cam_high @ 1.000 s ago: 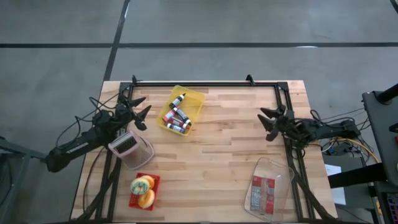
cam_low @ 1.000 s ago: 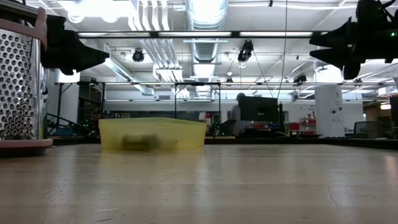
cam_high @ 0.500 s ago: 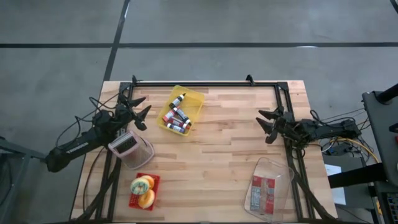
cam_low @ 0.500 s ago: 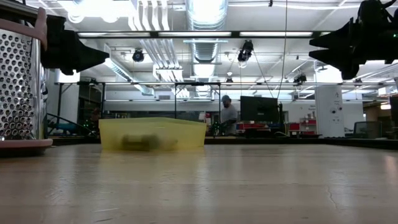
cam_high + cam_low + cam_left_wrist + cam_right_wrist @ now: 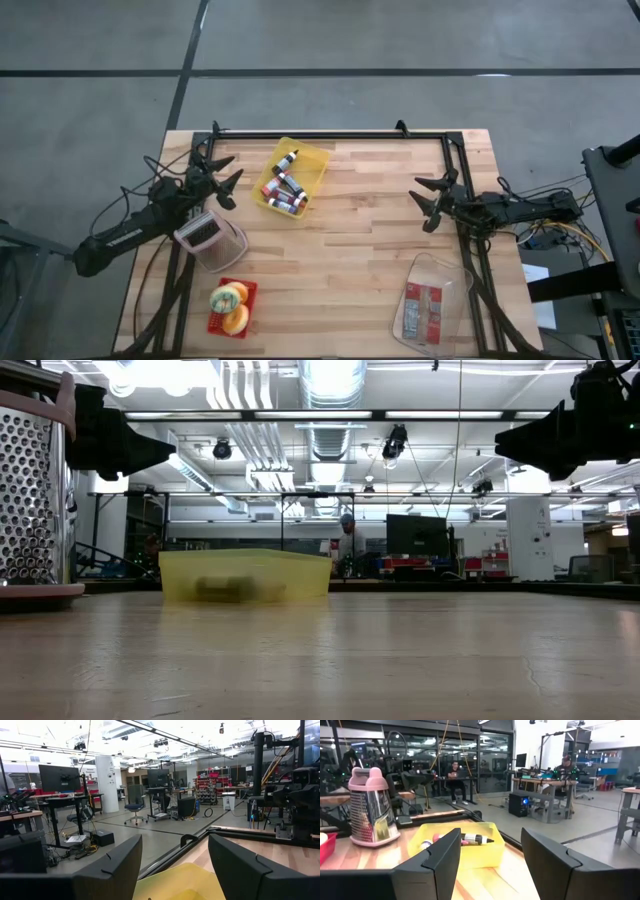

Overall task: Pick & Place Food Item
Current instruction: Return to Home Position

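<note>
The food items [image 5: 232,307], round orange and yellow pieces, lie in a small red tray [image 5: 215,325] at the table's near left. My left gripper [image 5: 228,172] hangs open above the table's left side, beside a yellow bin [image 5: 310,160]; the bin's edge [image 5: 185,882] shows between its fingers. My right gripper [image 5: 420,205] hangs open above the table's right side, pointing toward the table's left edge, with the yellow bin [image 5: 455,847] ahead of it. Nothing is between either gripper's fingers.
The yellow bin holds several markers [image 5: 284,186]. A metal grater with a pink top [image 5: 210,238] stands just beyond the red tray. A clear container [image 5: 445,275] with a packet [image 5: 422,308] in it sits at the near right. Bare wood lies in the middle.
My right gripper has rolled about the line it points along, so its fingers now stand at a different slant; it stays above the same spot and is still open. My left gripper has kept still.
</note>
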{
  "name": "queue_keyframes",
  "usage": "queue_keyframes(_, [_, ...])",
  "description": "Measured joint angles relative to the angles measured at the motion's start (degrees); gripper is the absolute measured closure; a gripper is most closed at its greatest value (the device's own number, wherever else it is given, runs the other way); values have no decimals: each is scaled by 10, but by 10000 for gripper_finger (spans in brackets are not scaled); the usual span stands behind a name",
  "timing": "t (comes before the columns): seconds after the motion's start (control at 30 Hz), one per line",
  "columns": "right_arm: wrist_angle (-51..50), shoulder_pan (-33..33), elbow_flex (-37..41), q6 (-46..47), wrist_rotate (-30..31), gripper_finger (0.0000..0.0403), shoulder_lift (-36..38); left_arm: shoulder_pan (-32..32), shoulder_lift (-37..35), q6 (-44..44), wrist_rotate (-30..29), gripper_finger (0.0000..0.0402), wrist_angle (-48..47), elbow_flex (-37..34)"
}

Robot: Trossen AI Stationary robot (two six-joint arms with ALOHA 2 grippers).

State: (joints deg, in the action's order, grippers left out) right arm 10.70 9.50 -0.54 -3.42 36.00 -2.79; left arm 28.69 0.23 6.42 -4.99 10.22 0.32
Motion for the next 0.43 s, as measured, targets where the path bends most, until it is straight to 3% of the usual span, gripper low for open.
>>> queue_keyframes(0.43, [0,0,0,4,0,199,0,0,0,0,0,170,0,0])
